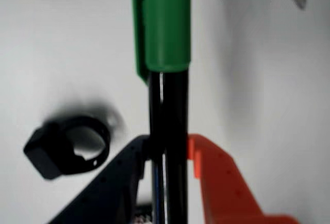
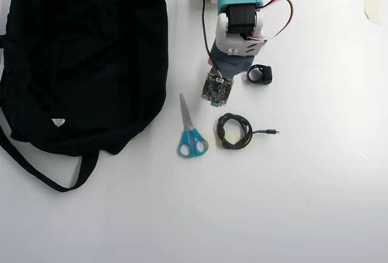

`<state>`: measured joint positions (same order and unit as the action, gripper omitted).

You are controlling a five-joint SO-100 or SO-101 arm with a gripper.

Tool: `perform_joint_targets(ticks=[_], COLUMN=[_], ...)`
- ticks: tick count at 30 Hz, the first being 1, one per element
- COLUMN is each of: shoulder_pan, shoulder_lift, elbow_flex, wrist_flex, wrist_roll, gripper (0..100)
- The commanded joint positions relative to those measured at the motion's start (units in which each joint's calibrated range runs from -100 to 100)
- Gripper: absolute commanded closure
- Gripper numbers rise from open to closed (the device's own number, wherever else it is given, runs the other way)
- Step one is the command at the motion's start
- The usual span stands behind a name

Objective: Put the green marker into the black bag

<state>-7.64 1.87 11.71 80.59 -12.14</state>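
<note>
In the wrist view the green marker (image 1: 167, 22) runs straight up the middle, black barrel below and bright green cap with its clip on top. My gripper (image 1: 167, 149) is shut on the barrel, with the dark finger (image 1: 113, 182) on the left and the orange finger (image 1: 216, 182) on the right. In the overhead view the arm (image 2: 239, 26) reaches down from the top edge and covers both the marker and the fingers. The black bag (image 2: 85, 57) lies flat at the left, well apart from the arm, its strap trailing toward the bottom left.
Blue-handled scissors (image 2: 191, 133) lie just below the arm, a coiled black cable (image 2: 235, 131) to their right. A small black ring-shaped part (image 2: 260, 74) sits beside the wrist, also seen in the wrist view (image 1: 67, 144). The table is white.
</note>
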Motion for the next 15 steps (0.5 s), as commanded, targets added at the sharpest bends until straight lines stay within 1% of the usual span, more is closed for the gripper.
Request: perform_joint_targets(ticks=[1, 10, 15], shoulder_pan=[0.16, 2.11, 5.17], shoulder_lift=[-0.87, -1.62, -4.27], elbow_flex=[-5.33, -14.5, -19.71], wrist_flex=[3.73, 13.12, 15.79], wrist_roll=[3.12, 7.31, 8.57], gripper=[98, 98, 98])
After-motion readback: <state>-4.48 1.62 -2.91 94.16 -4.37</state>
